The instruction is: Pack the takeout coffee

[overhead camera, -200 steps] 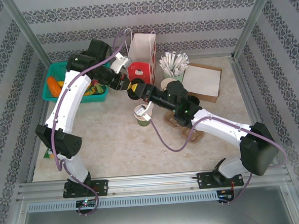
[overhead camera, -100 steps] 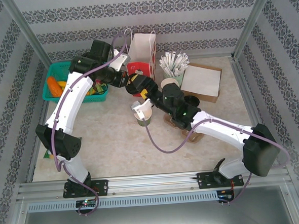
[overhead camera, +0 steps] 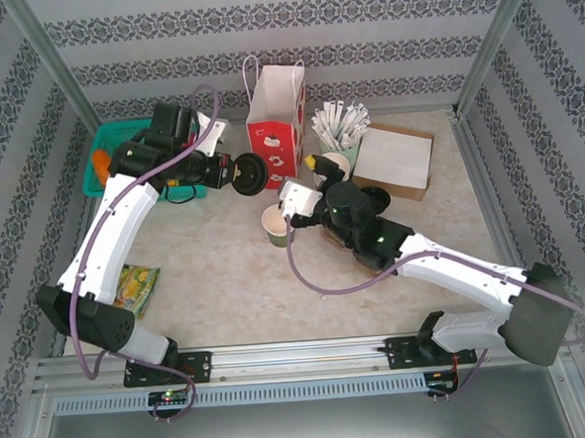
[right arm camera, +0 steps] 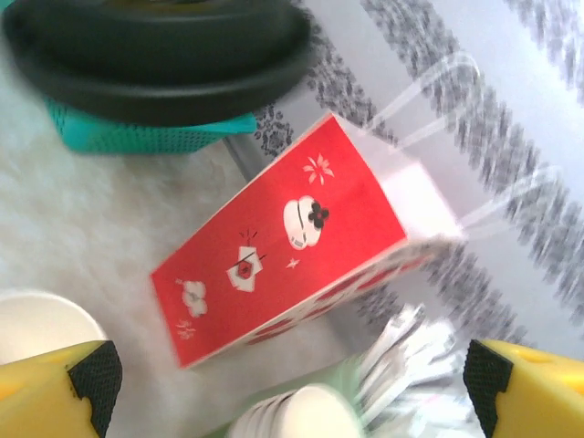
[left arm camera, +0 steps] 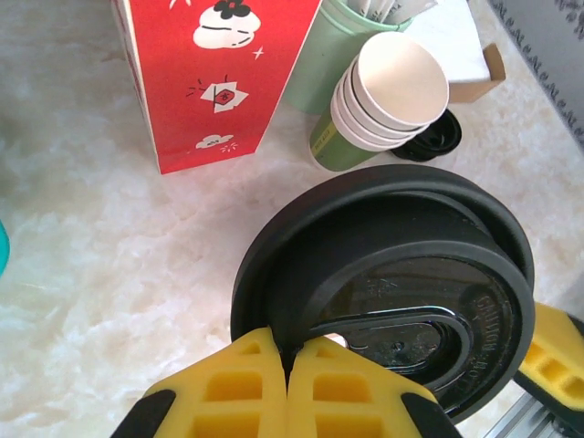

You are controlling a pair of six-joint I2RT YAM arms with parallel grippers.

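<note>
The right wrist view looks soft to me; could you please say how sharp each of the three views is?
Right wrist: motion-blurred, the gift bag handles and wallpaper smeared, the black lid out of focus at the top. Left wrist: sharp, with a soft sheen on the lid's rim. Top external: crisp, evenly lit, only faint shadows.

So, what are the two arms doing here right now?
The left gripper is shut on the rim of a black lid and holds it in the air beside the red and white gift bag. The right gripper is open and holds nothing. A paper cup stands on the table without a lid, outside the bag.
</note>
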